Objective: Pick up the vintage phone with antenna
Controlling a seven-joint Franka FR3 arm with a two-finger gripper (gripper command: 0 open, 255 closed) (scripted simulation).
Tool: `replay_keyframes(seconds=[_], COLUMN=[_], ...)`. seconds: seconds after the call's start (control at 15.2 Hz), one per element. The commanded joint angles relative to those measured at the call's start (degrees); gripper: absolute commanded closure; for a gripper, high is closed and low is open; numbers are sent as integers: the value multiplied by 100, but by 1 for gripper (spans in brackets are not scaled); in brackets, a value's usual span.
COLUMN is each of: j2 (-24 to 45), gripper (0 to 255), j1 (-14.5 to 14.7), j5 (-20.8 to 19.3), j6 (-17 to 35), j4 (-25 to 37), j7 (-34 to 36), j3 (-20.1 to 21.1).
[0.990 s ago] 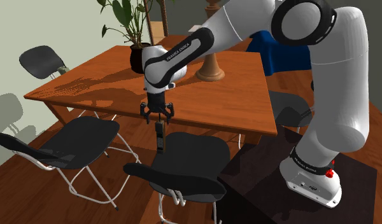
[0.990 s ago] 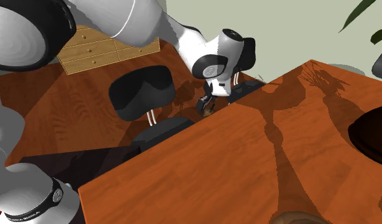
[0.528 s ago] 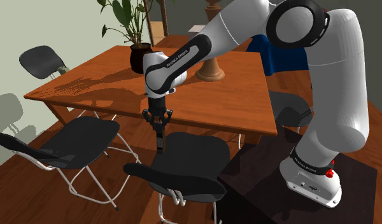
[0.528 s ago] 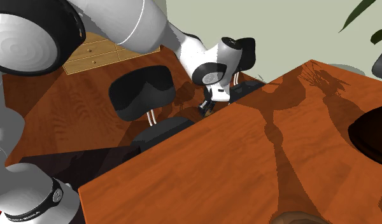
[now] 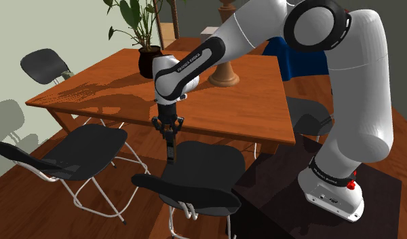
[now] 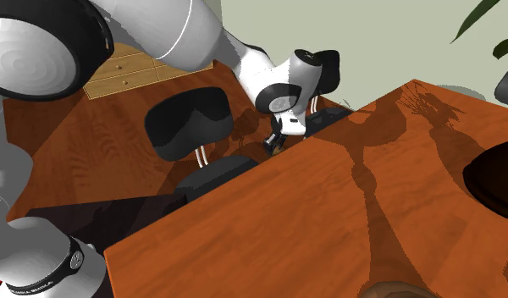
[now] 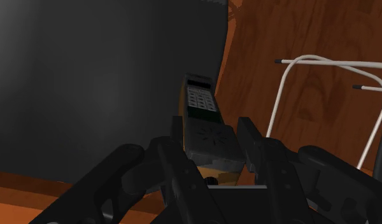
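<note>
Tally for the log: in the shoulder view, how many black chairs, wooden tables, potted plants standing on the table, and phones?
Black chairs: 4
Wooden table: 1
Potted plant on the table: 1
Keypad phone: 1
Total: 7
</note>
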Motion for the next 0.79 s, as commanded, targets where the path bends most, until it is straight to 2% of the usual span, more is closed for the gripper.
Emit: replay_keyframes(seconds=[0.0,0.73], j2=[-43,-485], gripper=[255,255], j1=[-8,-65], j5=[7,77], j6=[-58,-721], j4=[11,251], j7=[4,91], j3=[5,60])
